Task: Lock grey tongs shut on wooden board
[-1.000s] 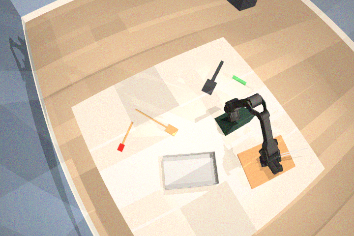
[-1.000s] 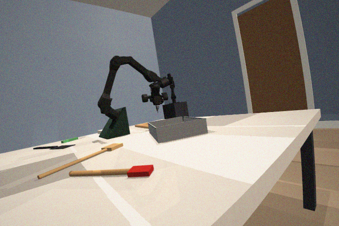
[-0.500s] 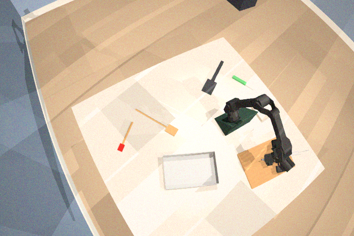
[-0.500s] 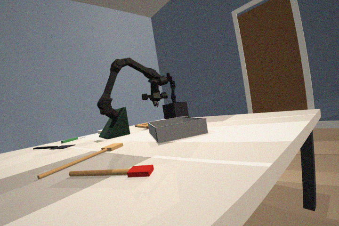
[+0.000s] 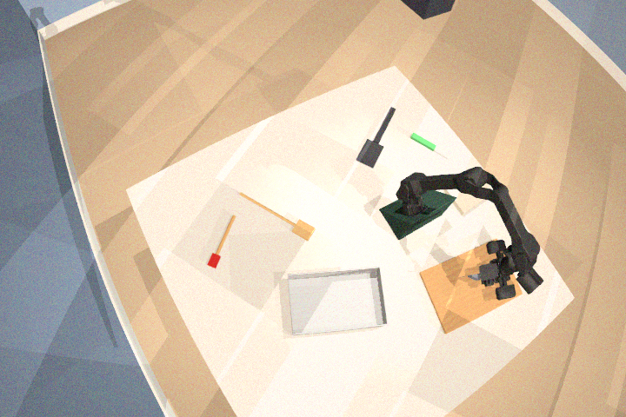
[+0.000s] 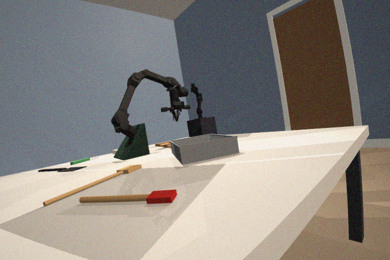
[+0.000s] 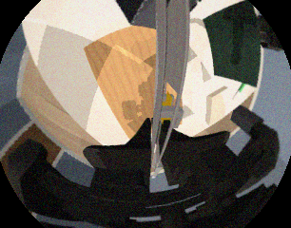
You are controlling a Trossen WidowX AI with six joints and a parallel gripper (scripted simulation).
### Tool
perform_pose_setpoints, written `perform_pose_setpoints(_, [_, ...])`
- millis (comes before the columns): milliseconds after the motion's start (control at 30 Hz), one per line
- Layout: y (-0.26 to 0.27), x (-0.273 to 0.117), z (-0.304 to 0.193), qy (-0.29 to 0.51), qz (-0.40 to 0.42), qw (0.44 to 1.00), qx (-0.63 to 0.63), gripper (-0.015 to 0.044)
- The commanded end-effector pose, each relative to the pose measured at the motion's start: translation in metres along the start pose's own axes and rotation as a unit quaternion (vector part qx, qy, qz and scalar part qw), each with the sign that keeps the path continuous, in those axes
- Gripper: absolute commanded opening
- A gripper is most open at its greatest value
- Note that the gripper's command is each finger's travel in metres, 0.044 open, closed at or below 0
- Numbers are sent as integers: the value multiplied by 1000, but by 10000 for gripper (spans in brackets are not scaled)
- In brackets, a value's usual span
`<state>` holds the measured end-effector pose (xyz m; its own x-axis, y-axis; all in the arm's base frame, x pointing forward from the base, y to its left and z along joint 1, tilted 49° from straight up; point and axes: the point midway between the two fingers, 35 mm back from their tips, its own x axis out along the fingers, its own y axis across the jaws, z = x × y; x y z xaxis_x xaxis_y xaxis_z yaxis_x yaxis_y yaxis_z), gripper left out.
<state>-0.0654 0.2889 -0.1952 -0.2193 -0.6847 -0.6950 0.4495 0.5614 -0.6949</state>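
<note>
My gripper points down above the wooden board. It is shut on the grey tongs. In the wrist view their two long arms run close side by side up the picture from between the fingers, with a yellow part and a short grey crosspiece beside them. In the top view only a small pale piece shows past the gripper. The tongs are held clear of the board. Whether the lock is engaged cannot be told. The roasting tin has no tongs across it.
The dark green arm base stands behind the board. A black spatula and a green-handled tool lie beyond it. A yellow-headed tool and a red-headed tool lie on the tin's other side.
</note>
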Motion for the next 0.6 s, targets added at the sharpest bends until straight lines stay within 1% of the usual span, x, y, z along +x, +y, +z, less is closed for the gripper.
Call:
perform_pose_setpoints(0, [-4,-9,-3,-60,13,998,-5,-150])
perform_pose_setpoints(400, [-5,-9,-3,-68,15,998,-6,-150])
perform_pose_setpoints(567, [-4,-4,-3,-68,15,998,-6,-150])
